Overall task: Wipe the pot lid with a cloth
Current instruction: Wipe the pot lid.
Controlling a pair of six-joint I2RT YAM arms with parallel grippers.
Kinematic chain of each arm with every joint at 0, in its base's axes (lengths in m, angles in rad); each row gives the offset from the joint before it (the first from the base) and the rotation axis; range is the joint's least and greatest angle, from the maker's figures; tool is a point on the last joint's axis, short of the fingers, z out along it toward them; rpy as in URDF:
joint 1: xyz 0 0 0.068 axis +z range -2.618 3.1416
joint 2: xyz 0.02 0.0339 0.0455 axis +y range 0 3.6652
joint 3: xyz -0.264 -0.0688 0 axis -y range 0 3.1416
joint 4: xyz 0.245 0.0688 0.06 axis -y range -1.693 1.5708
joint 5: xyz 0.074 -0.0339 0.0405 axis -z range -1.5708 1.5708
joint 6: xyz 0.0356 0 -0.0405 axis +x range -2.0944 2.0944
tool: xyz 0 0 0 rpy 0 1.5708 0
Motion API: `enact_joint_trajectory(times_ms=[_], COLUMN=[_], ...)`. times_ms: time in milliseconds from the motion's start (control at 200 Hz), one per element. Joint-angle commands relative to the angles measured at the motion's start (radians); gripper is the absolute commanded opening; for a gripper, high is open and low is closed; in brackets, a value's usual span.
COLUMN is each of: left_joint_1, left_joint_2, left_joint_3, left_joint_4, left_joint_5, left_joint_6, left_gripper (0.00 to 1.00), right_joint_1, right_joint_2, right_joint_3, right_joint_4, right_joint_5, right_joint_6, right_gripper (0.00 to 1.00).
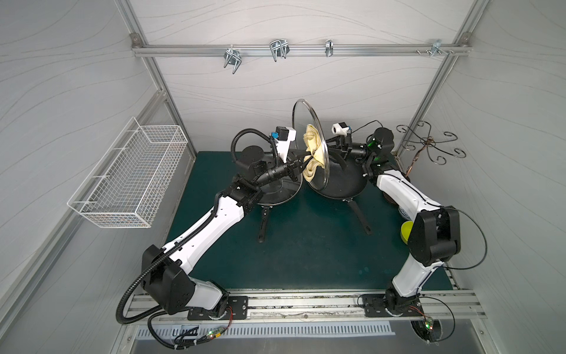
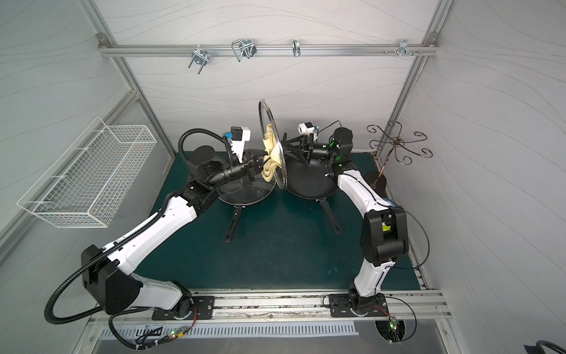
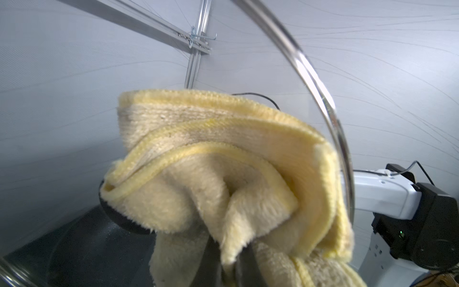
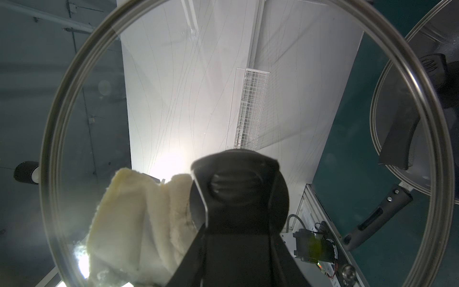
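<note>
Pale yellow terry cloth (image 1: 314, 147), bunched and greyish in its folds, is pinched in the pressed-together jaws of the left gripper (image 1: 304, 157) and lies against one face of the round clear-glass pot lid (image 1: 302, 118) with a steel rim. The pot lid stands upright on edge, carried by the right gripper (image 1: 333, 148), whose jaws clamp the black handle on the face away from the cloth. The lid's lowest edge hangs over the rim of an open black frying pan (image 1: 340, 184); whether they touch cannot be told. Just beside it, under the left forearm, sits a second black frying pan (image 1: 264, 220) covered by its own glass lid (image 1: 281, 191). Both pan handles point toward the arm bases, with a broad stretch of dark green mat surface (image 1: 306, 254) beyond them. A white wire basket (image 1: 128, 171) hangs on the left wall and steel hooks (image 1: 277, 50) on the back rail, well apart from the lid's top edge. A curled wire stand (image 1: 428, 144) sits near the right arm's outer side, and a yellow bowl (image 1: 405, 231), half hidden by the elbow, at its inner side.
</note>
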Motion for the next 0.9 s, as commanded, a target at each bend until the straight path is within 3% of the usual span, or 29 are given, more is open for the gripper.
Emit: enact_joint_trajectory(times_ms=[0, 235, 475, 610, 765, 895], left_joint_1=[0.002, 0.084, 0.206, 0.211, 0.200, 0.160], left_joint_2=[0.003, 0.070, 0.163, 0.191, 0.209, 0.208], left_joint_3=[0.075, 0.167, 0.220, 0.181, 0.075, 0.026], left_joint_4=[0.090, 0.090, 0.137, 0.155, 0.272, 0.239], left_joint_5=[-0.104, -0.186, -0.165, -0.137, -0.116, -0.098], left_joint_6=[-0.029, -0.044, -0.207, -0.222, -0.332, -0.303], left_gripper=[0.00, 0.00, 0.00, 0.00, 0.00, 0.00], right_joint_1=[0.019, 0.028, 0.028, 0.027, 0.023, 0.014], right_joint_2=[-0.085, -0.090, -0.088, -0.070, -0.034, -0.011], right_joint_3=[0.027, 0.039, 0.074, 0.103, 0.151, 0.176], right_joint_4=[0.104, 0.120, 0.171, 0.185, 0.196, 0.208], right_joint_5=[0.019, -0.013, -0.035, -0.034, -0.038, -0.036], right_joint_6=[-0.019, -0.008, 0.032, 0.049, 0.069, 0.087], right_gripper=[0.00, 0.00, 0.00, 0.00, 0.00, 0.00])
